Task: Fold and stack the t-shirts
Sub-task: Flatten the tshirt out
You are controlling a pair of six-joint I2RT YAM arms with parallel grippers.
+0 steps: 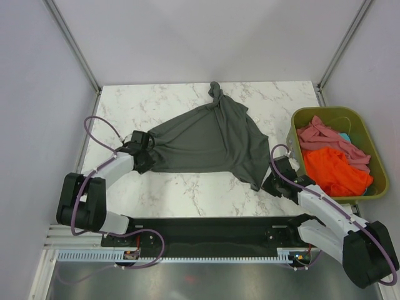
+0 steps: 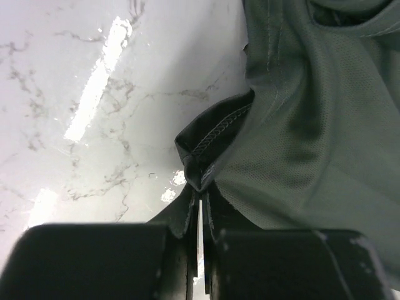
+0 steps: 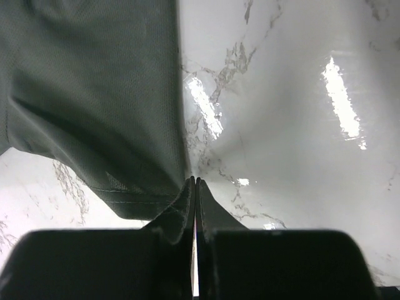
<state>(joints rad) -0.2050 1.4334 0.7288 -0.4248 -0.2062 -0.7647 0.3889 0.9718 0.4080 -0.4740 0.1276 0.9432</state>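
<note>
Charcoal cloth fills the middle of the marble table (image 1: 187, 197). At its left corner the left gripper (image 1: 142, 156) has its jaws pressed almost together on a folded bit of stitched hem, seen pinched at the fingertips in the left wrist view (image 2: 199, 187). From there the charcoal t-shirt (image 1: 206, 140) fans out rightward, its far end twisted into a knot-like bunch whose sleeves and neck cannot be made out. At its near right corner the right gripper (image 1: 270, 182) is closed to a thin slit, with the cloth's edge running into the fingertips (image 3: 195, 182); how much fabric sits between them is hard to tell. Just behind that arm stands an olive-green bin (image 1: 294, 140), holding a crumpled pink t-shirt (image 1: 325, 136) and an orange t-shirt (image 1: 334, 172), partly overlapping. That makes three tees, one bin, two grippers.
</note>
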